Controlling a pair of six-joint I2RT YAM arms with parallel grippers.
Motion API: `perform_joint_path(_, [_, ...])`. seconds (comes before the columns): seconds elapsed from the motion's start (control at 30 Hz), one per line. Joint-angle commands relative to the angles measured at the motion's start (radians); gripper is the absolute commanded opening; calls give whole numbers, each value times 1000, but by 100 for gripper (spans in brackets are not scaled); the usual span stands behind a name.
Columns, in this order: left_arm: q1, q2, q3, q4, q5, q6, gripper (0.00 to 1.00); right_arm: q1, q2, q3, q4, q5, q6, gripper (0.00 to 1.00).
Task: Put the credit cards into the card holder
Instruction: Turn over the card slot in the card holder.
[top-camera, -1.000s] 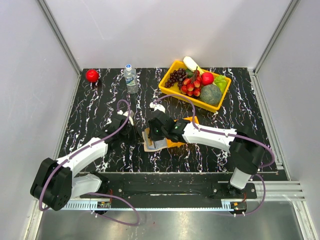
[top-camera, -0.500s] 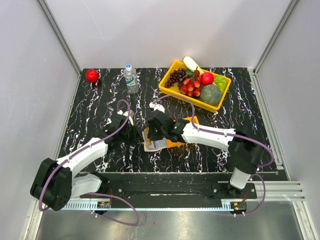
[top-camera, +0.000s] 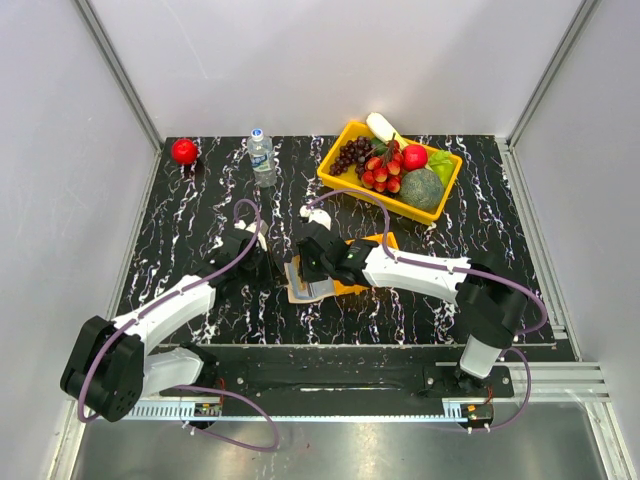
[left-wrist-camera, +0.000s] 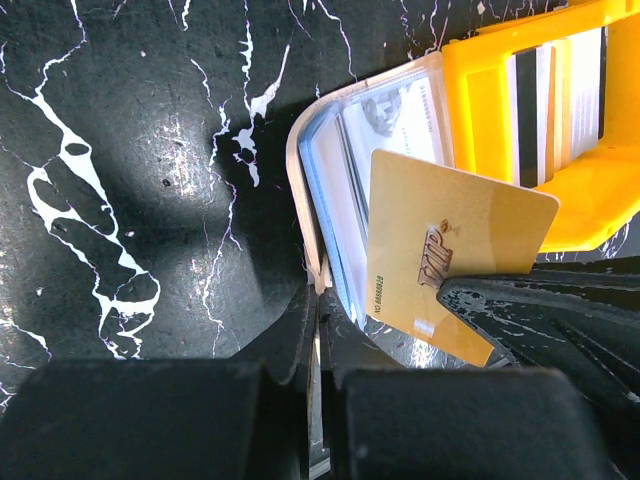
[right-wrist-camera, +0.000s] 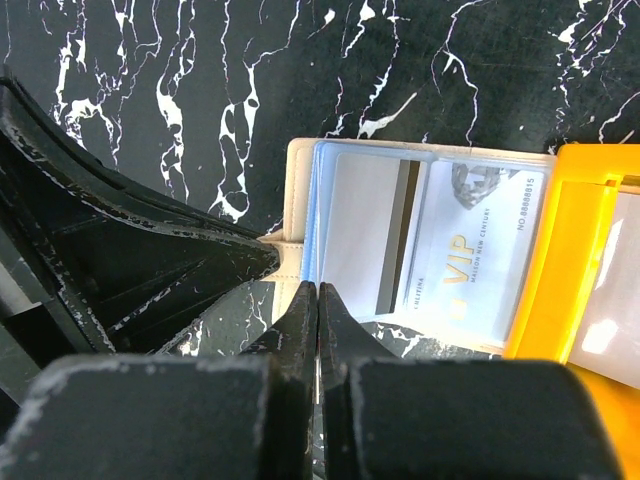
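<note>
The left pincer works low on the table, next to the orange tray. It is closed tight on the beige edge of the card holder, which lies open touching the tray. The right pincer is clamped shut on a gold credit card, held tilted over the sleeves. If the card goes in skewed, it could snag a sleeve lip and buckle, or drag the holder free.

Glossy plastic credit card, clear-sleeved card holder, polished marble-look table
</note>
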Motion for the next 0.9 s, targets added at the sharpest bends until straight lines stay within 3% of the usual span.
perform_joint_path(0.0, [-2, -24, 16, 27, -5, -7, 0, 11, -2, 25, 10, 24, -9, 0])
perform_joint_path(0.3, [-2, -27, 16, 27, -4, -9, 0, 11, -65, 1, 81, -8, -7, 0])
perform_joint_path(0.87, [-2, -34, 11, 27, -7, -9, 0, 12, -6, -2, 75, -12, 12, 0])
